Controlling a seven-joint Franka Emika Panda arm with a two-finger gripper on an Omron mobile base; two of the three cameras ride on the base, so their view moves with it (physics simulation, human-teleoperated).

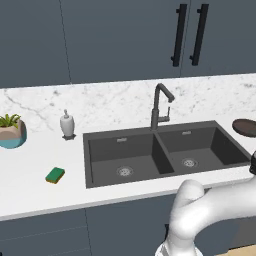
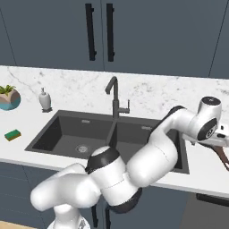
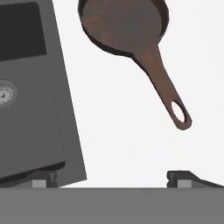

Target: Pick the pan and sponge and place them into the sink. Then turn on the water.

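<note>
Looks like step one, going for the pan (image 3: 124,26), which sits on the worktop (image 3: 122,131) just right of the sink (image 1: 165,150). The tool (image 3: 113,178) hovers above its handle, fingers spread wide, holding nothing. Next: drop onto the handle and close. Sponge (image 1: 55,175) waits on the left.

The pan (image 1: 245,127) is cut by the frame edge; arm hides it elsewhere.

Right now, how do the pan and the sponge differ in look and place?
The pan is round, dark brown and wide, right of the sink; the sponge is a small green-and-yellow block, left of it. The pan has a handle; the sponge has none. Both lie on the white counter.
</note>
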